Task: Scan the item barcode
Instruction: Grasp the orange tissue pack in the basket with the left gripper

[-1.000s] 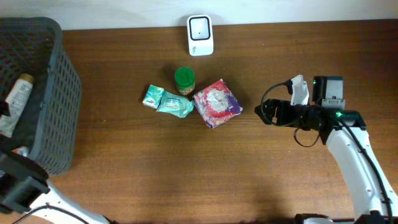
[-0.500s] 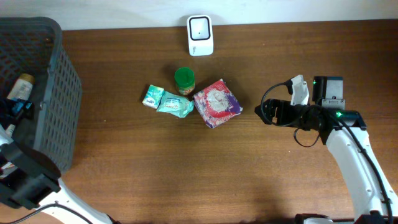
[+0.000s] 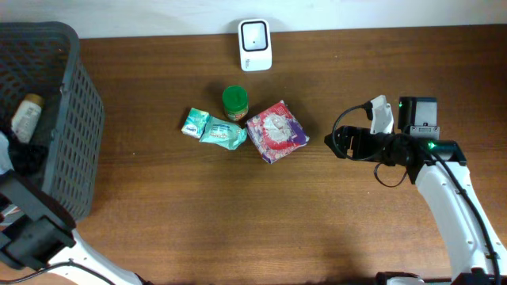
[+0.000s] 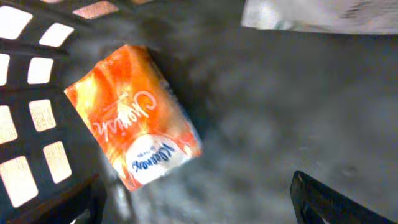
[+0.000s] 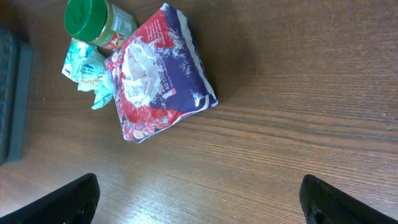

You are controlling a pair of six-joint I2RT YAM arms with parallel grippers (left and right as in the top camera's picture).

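Orange pack (image 4: 134, 118) lies on the basket (image 3: 79, 134) floor, with the left gripper (image 4: 196, 196) spread open over it.
Since the earlier frame the pale bottle (image 3: 25, 117) in the basket has shifted slightly. The pack's long axis runs diagonally, its white-printed end toward the left gripper. The right gripper (image 5: 199, 199) stays wide apart, well outside the basket.

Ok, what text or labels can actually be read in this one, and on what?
"Cherish" (blurred script, uncertain): on the orange pack.
Blue oval logo on the same pack: too blurred to read.
Purple-red packet: small white print, too small to read.
Green-lidded jar and teal packets: labels unreadable.
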